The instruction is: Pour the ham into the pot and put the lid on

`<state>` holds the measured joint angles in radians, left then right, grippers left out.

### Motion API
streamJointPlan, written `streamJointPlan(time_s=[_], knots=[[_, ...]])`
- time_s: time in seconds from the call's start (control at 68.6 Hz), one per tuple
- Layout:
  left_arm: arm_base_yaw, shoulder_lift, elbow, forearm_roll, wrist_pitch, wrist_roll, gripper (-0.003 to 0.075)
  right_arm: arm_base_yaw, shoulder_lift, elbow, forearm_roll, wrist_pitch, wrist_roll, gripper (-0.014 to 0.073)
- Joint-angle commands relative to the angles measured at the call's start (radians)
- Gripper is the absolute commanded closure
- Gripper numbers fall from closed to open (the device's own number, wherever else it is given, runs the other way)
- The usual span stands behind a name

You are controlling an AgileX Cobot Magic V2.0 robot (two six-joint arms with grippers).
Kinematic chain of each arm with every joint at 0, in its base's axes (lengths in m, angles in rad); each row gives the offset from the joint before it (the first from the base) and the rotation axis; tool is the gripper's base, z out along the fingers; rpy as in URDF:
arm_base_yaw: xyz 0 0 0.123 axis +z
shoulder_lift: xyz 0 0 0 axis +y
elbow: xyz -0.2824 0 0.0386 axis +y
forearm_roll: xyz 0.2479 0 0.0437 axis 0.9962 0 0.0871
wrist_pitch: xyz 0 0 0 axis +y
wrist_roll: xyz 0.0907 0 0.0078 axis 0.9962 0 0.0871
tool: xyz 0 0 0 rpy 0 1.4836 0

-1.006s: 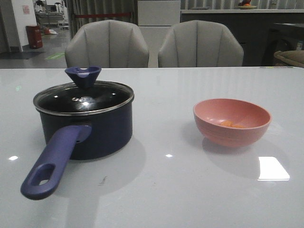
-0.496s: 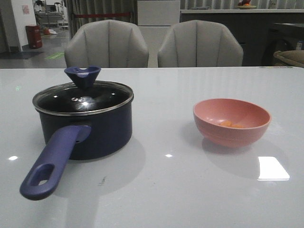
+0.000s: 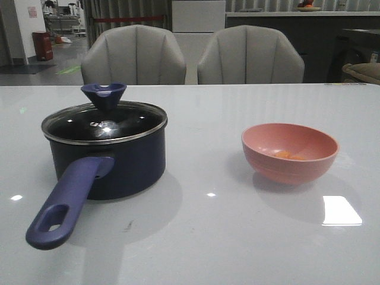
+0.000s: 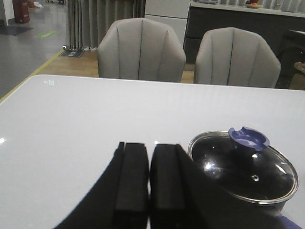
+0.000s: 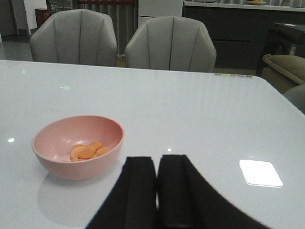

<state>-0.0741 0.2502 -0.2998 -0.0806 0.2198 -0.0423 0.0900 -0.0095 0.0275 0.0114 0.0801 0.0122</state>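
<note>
On my front feed the worktop (image 3: 202, 237) runs wide and pale, its far edge meeting two grey chairs (image 3: 133, 54). The pot (image 3: 110, 160) sits on the left side, with the lid (image 3: 104, 122) seated flat on its rim and the flared knob upright. Its long handle (image 3: 65, 205) angles toward the near-left and ends short of the near edge. The pink bowl (image 3: 290, 152) stands on the right, well apart from the pot, with the ham (image 3: 288, 155) lying in its bottom. Between pot and bowl I see a broad stretch of bare surface, and more in front of both.

From the left wrist feed, the left gripper (image 4: 149, 183) has its pads pressed together, pinching nothing, with the lidded pot just beside it to the right. Open worktop extends from it toward the far edge.

From the right wrist feed, the right gripper (image 5: 157, 191) is likewise closed on itself and empty. The bowl sits near it to the left, not touching, and the orange pieces are gathered at the bowl's near side. To the right, the worktop's rounded corner and right edge are in sight.
</note>
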Motion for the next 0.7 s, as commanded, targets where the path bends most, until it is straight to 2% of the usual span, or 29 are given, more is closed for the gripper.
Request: streamJointPlan(time_s=[0.0,0.058,0.146,0.306,0.379,0.583,0.685], knots=[[0.002,0.034,-0.028,-0.012,-0.076,-0.005,0.0591,-0.006,-0.021,-0.006,-0.011,-0.08,-0.005,0.0427],[0.002,0.038,-0.028,-0.012,-0.072,-0.005,0.0574,-0.006,-0.021,-0.006,-0.011,-0.08,-0.005,0.0427],[0.002,0.049,-0.028,-0.012,-0.058,-0.005,0.0489,-0.006,-0.021,-0.006,-0.011,-0.08,-0.005,0.0427],[0.002,0.051,-0.028,-0.009,-0.053,-0.005,0.0213,-0.006,-0.021,-0.006,-0.011,-0.08,-0.005,0.0427],[0.002,0.051,-0.028,-0.009,-0.053,-0.005,0.0125,-0.006,-0.021,-0.006,-0.011,-0.08,-0.005,0.0427],[0.002,0.055,-0.038,-0.049,-0.037,-0.005,0.0116,-0.006,-0.021,-0.006,-0.011,-0.08,-0.005,0.0427],[0.002,0.102,-0.108,-0.047,0.064,-0.005,0.0116,-0.006,-0.021,-0.006,-0.011,-0.08,-0.005,0.0427]])
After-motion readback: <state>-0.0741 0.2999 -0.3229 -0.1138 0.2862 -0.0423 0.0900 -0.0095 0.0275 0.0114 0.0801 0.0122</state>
